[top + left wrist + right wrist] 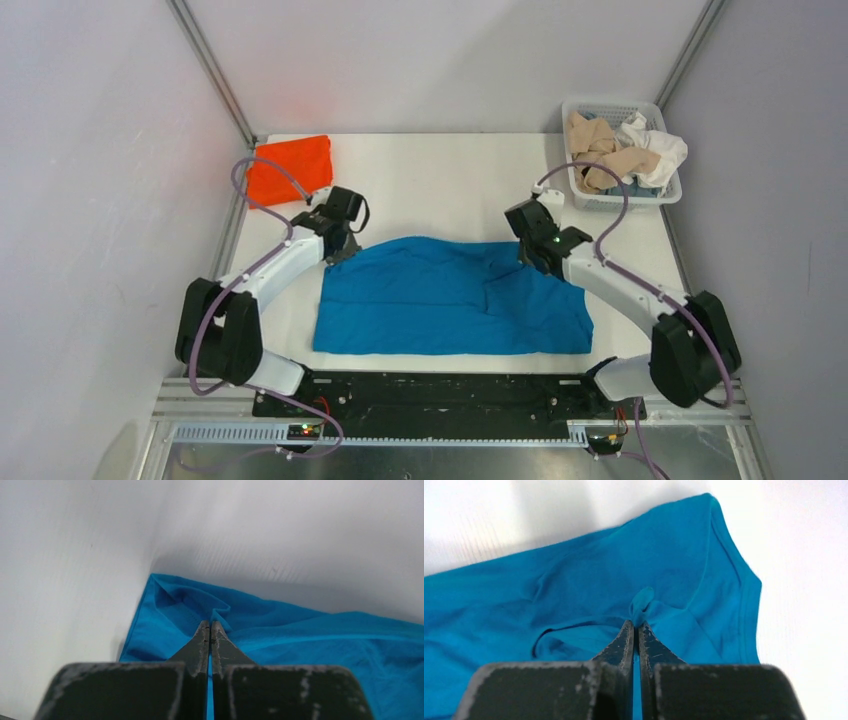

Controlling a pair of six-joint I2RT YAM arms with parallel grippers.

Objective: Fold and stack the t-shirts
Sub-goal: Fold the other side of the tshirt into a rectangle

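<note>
A bright blue t-shirt (450, 297) lies spread across the middle of the table. My left gripper (338, 250) is shut on a pinch of its far left corner, with the cloth bunched at the tips in the left wrist view (210, 625). My right gripper (528, 256) is shut on a pinch near its far right corner, with a small fold of cloth at the tips in the right wrist view (636, 625). A folded bright orange t-shirt (289, 168) lies at the far left. Beige (600, 150) and white (660, 148) t-shirts sit crumpled in the basket.
A white plastic lattice basket (582, 108) stands at the far right corner. Metal frame posts rise at both far corners. The black base rail (440, 390) runs along the near edge.
</note>
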